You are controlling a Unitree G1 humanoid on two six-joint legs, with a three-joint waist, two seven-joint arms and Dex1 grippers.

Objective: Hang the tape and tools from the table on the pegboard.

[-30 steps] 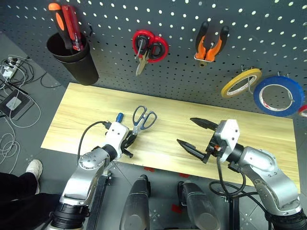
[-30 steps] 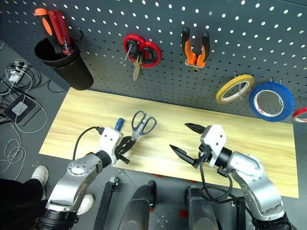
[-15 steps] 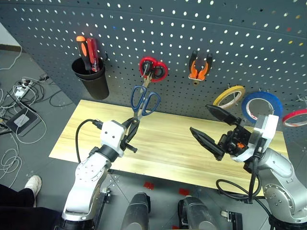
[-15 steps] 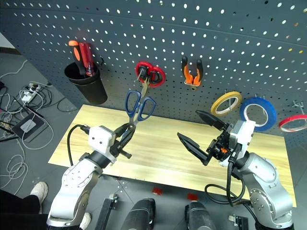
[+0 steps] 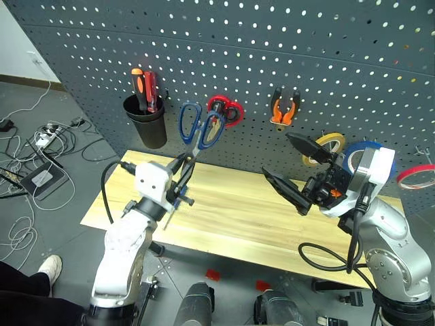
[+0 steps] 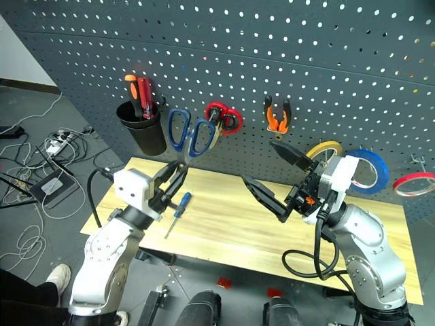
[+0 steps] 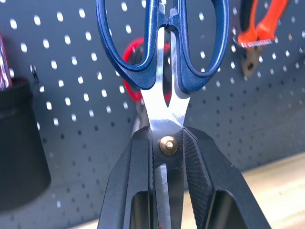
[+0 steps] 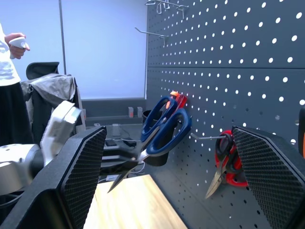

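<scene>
My left gripper (image 5: pixel 185 168) is shut on the blades of the blue-handled metal scissors (image 5: pixel 202 129), close to the pivot (image 7: pixel 167 144). The handles stand up in front of the pegboard (image 5: pixel 272 41), between the black cup and the red scissors. The right gripper (image 6: pixel 258 161) hangs wide open over the table (image 5: pixel 231 217) with nothing in it. On the pegboard hang the pliers (image 5: pixel 284 117) and the blue tape (image 6: pixel 380 163), which is partly behind my right hand. The small blue-handled screwdriver (image 6: pixel 180 206) lies on the table under my left hand.
A black cup (image 5: pixel 151 125) holding orange and red screwdrivers hangs on the board at the left. Red scissors (image 5: pixel 230 111), a yellow roll (image 5: pixel 333 139) and a thin red roll (image 5: pixel 416 176) hang there too. Cables (image 5: pixel 41 156) lie on the floor at the left. A person (image 8: pixel 12 86) stands to the left of my left arm.
The head camera has tilted up. My left gripper has lifted the scissors off the table to the pegboard. The open right gripper has risen as well.
</scene>
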